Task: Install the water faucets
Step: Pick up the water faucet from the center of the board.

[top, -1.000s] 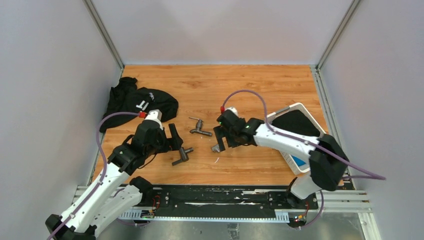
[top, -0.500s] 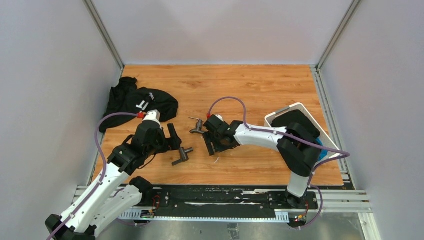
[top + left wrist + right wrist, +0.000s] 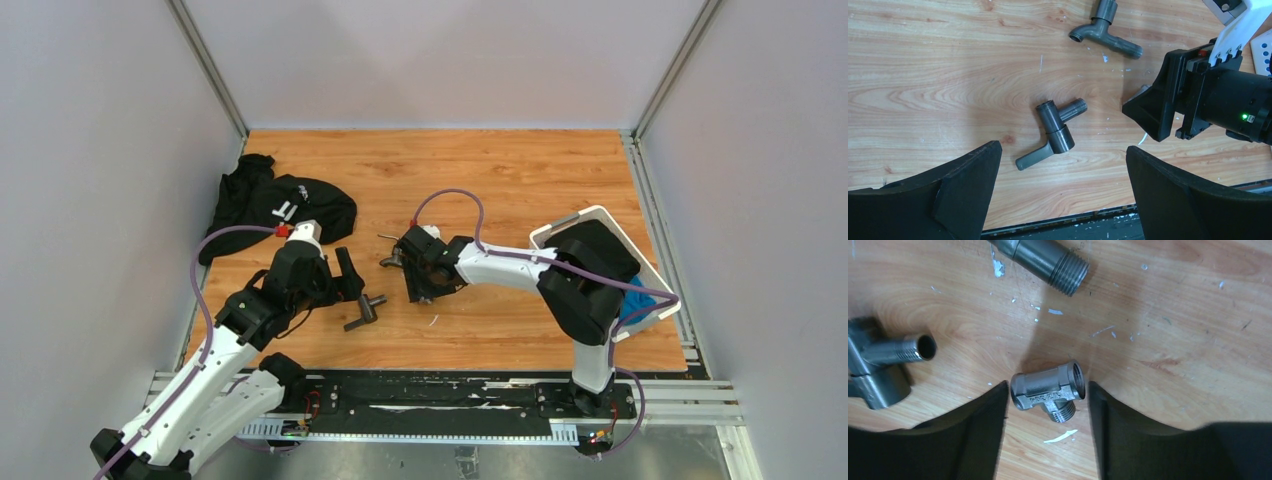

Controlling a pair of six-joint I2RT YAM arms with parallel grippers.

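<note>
I have the tee fitting (image 3: 1048,390) lying on its side near the middle of the bench (image 3: 500,170). Its short threaded stub points toward 6 o'clock in my right wrist view. There is raised lettering along its body, but I cannot read it. My right hand (image 3: 420,285) is low over the fitting with a finger just beside each end. I cannot tell whether the fingers are pressing on it or not quite touching.

One faucet (image 3: 392,255) lies just beside that hand at about 10 o'clock from it. The second faucet (image 3: 1055,132), with its thin lever handle, lies on the bench at about 8 o'clock from the hand. It sits in front of my left hand (image 3: 1062,150), whose fingers are spread wide and hold nothing.

A white sliver (image 3: 1060,436) and small white flecks lie on the wood near the fitting. At 10 o'clock on the bench is a black cloth (image 3: 270,205) with white lettering; I can make out only what looks like "IT". At 3 o'clock is a white basket (image 3: 565,220) with something dark in it, and my right arm partly hides it.
</note>
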